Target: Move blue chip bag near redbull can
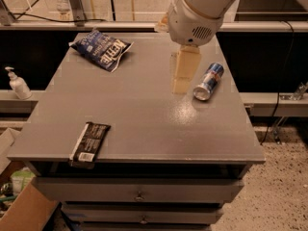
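Note:
The blue chip bag (102, 49), dark navy with white "KETTLE" lettering, lies at the far left corner of the grey table (139, 114). The redbull can (209, 81) lies on its side at the right of the table, its silver top facing the front. My gripper (182, 84), cream coloured, hangs from the big white arm (202, 8) above the table. It is just left of the can and well to the right of the bag. It holds nothing that I can see.
A flat black wrapper with a white label (90, 142) lies at the table's front left edge. A soap pump bottle (17, 83) stands on a ledge to the left. A cardboard box (24, 208) sits on the floor at lower left. Drawers (139, 194) are under the tabletop.

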### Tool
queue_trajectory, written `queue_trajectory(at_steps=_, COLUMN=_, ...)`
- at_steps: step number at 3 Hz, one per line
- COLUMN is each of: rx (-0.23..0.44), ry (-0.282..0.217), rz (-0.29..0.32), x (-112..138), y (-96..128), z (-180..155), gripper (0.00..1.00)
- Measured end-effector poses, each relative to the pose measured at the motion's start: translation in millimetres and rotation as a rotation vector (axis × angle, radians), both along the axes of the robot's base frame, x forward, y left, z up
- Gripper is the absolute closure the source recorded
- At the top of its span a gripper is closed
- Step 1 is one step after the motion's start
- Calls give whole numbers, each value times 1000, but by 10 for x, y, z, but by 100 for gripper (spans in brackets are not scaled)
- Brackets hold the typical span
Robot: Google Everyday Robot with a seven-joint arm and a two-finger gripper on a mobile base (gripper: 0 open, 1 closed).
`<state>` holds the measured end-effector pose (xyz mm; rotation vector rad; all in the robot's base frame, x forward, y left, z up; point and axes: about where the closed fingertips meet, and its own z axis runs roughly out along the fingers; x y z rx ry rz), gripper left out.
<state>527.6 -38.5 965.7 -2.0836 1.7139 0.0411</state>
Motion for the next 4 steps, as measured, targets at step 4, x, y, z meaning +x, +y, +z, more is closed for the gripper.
queue_trajectory(at_steps=4, rx=137, ry=-108, rz=-28, x=1376, y=1617, z=-438, gripper=0)
